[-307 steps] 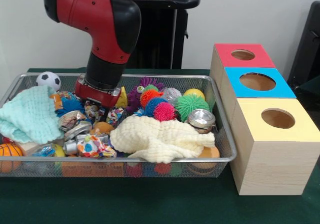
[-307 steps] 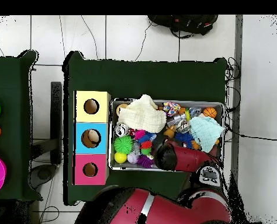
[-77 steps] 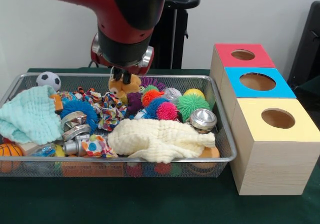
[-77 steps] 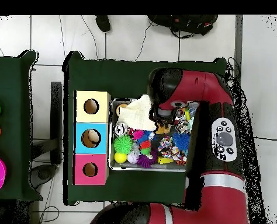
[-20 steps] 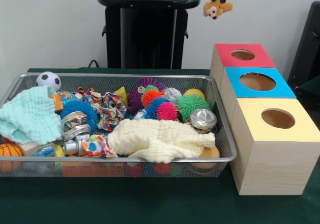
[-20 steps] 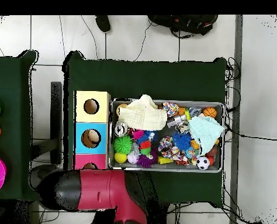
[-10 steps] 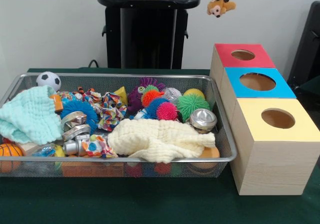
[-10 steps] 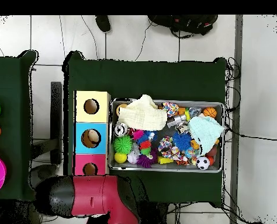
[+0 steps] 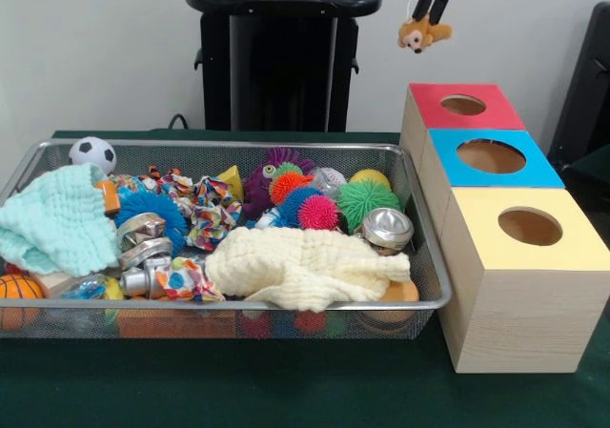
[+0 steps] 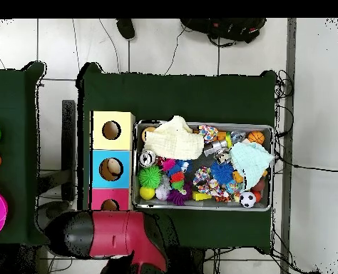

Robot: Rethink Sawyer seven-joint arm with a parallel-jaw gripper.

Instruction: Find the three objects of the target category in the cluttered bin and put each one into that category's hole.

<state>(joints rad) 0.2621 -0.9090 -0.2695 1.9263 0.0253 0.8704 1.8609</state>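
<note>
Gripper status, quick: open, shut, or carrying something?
Gripper: shut on the small plush monkey, which hangs in the air up beside the red-topped box.

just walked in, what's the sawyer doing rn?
It is sorting toys from the wire bin into the wooden boxes. The gripper is shut on a small plush monkey and holds it in the air above the red-topped box, a little to the left of its hole as the front view shows it. The monkey is not in yet. The blue-topped box and yellow-topped box stand next to it. The bin is full of clutter: spiky balls, cloths, tins.
</note>
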